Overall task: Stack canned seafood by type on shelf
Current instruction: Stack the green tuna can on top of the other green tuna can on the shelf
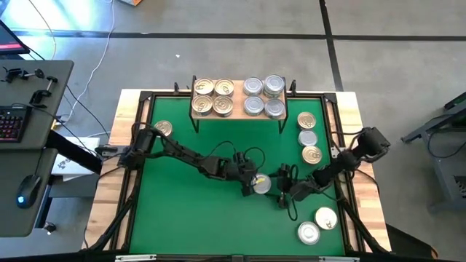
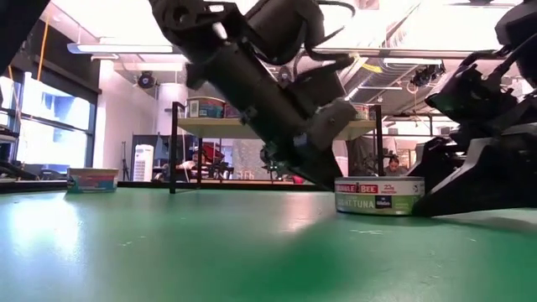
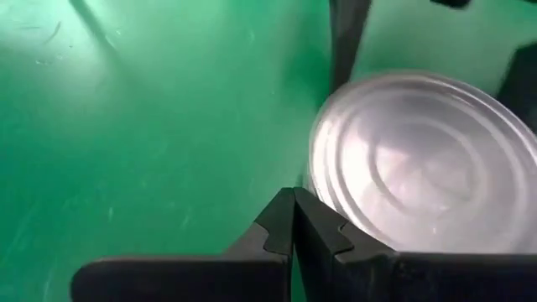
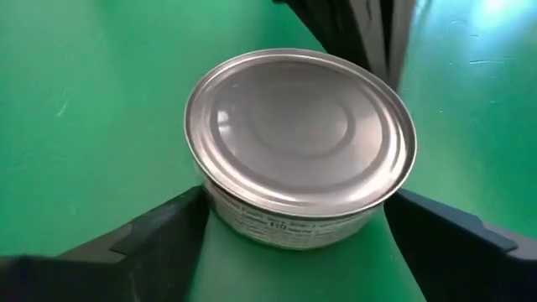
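The green counter (image 1: 189,211) carries a silver-lidded tuna tin (image 1: 261,183) at mid-field. The right pincer (image 1: 285,191) straddles it, jaws wide and not gripping; the left pincer (image 1: 250,184), shut and empty, touches its rim. Centre, then close evenly. Beyond, the shelf (image 1: 234,114) holds sorted stacks.

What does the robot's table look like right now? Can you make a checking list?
Surface: green table, wood edges.
Job's things: shelf holds gold tins left, silver tins right; loose tins on the table; silver tuna tin mid-table.
Clutter: nothing seen.
Grippers: left end effector shut, beside that tin; right end effector open, straddling it.
Cables: black loops on the arms.
Surroundings: desk, keyboard, mouse.
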